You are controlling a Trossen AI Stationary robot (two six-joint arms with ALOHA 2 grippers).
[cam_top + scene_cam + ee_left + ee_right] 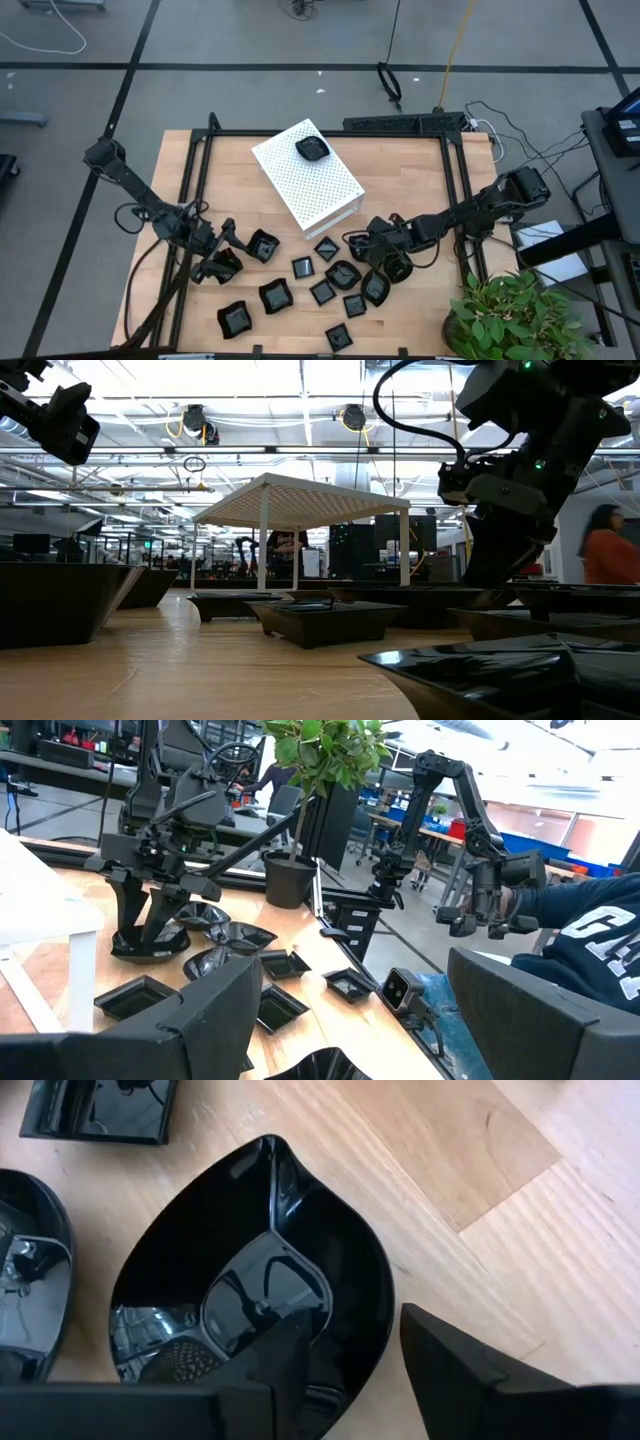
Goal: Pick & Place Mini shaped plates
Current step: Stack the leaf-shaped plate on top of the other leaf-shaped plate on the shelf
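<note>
Glossy black rim sits between my right fingers (pixel 340 1370): one finger (pixel 285 1370) inside the bowl of a leaf-shaped dish (pixel 250 1280), the other (pixel 460 1370) outside on the bare wood, straddling the rim; whether they have actually pinched it I cannot tell; the dish lies flat on the wooden table (pixel 480 1190), with a square dish (pixel 100 1108) just beyond it and a rounded one (pixel 30 1300) close at its side.

From above, my right gripper (pixel 385 262) is low over the right part of the table (pixel 420 170), at the edge of the scatter of mini shaped plates (pixel 330 290); these lie loose across the near half of the table, squares, rounded and wavy ones, some touching, some apart; one more dish (pixel 312 149) rests on top of the white perforated box (pixel 305 175), which stands near the table's far middle.

My left gripper (pixel 215 255) is at the left end of the scatter with its fingers (pixel 210 1010) spread wide and nothing between them, a wavy dish (pixel 262 246) just beside it.

Beyond the table's right near corner stands a potted plant (pixel 510 315); a person's dark sleeve (pixel 590 930) shows past the table edge in my left wrist view; in the low view another person in orange (pixel 607 550) stands far back in the room.
</note>
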